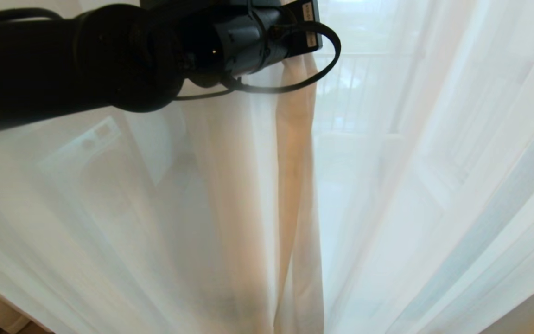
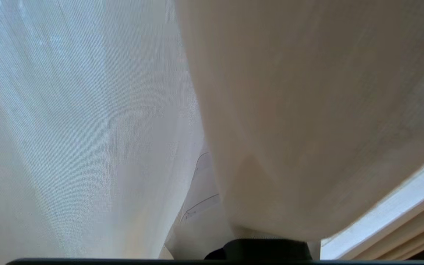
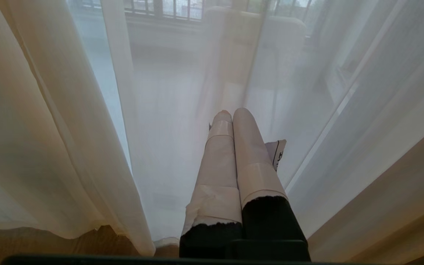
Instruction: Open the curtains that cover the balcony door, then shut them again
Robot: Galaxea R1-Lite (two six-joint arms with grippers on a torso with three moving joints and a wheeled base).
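Curtains (image 1: 387, 208) fill pretty much the whole head view, two sheer white panels hanging with their long folds running top to bottom and fanning out a bit toward the lower edge. Their cream-beige hems (image 1: 295, 185) meet in a vertical strip just right of centre. Balcony door is only a faint shape through the fabric, though the railing's bars do show. Left arm (image 1: 109, 55) comes in across the upper left of the frame, and its wrist ends right at the top of that hem strip. The left pincer itself is buried in cloth; it's clamped shut, and whether it actually has the hem I can't tell. Right pincer (image 3: 232, 114) sits at lower centre of its own view, two taped fingers (image 3: 252, 154) pressed together, holding nothing, pointing at the sheer.
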